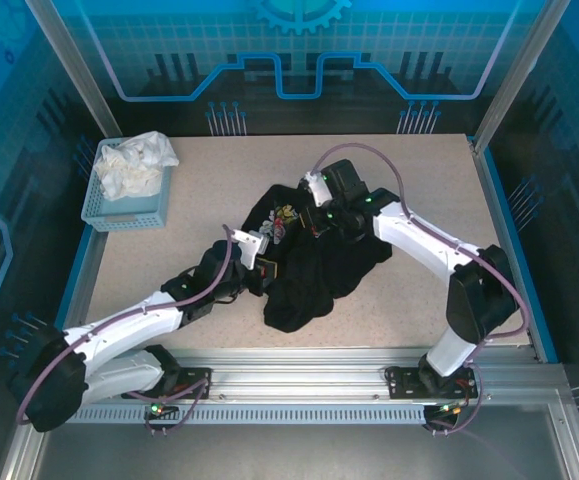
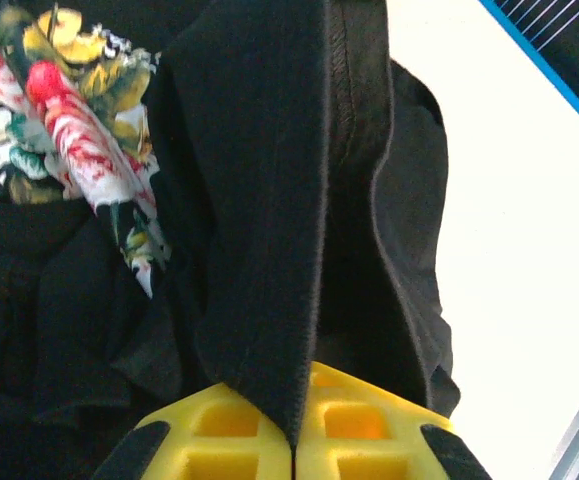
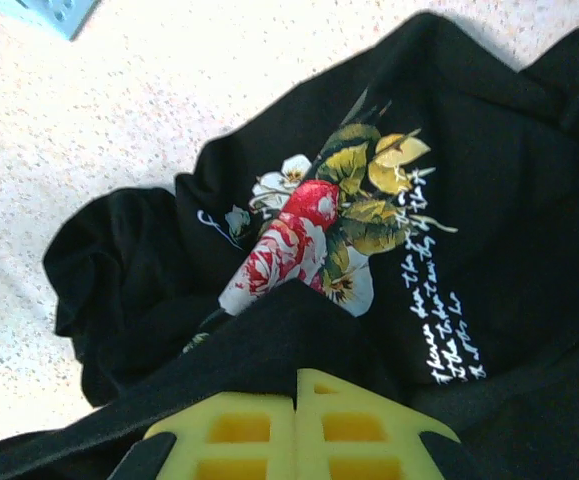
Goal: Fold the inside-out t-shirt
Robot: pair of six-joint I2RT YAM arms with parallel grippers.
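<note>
The inside-out t-shirt [image 1: 331, 272] lies crumpled in a black heap in the middle of the table, with its flower print [image 1: 282, 219] facing up at the heap's left. My left gripper [image 1: 265, 262] is at the heap's left edge. In the left wrist view its yellow fingers [image 2: 219, 440] are shut on a hemmed fold of the black t-shirt [image 2: 259, 150], which rises from between them. My right gripper [image 1: 319, 216] is at the heap's far side, shut on a raised fold of the t-shirt [image 3: 269, 340], just short of the red and white print [image 3: 299, 235].
A light blue basket [image 1: 99, 207] stands at the back left with a white cloth [image 1: 134, 165] in it. Bare speckled tabletop [image 1: 419, 170] surrounds the heap. A metal rail [image 1: 299, 385] runs along the near edge, and blue panels wall the sides.
</note>
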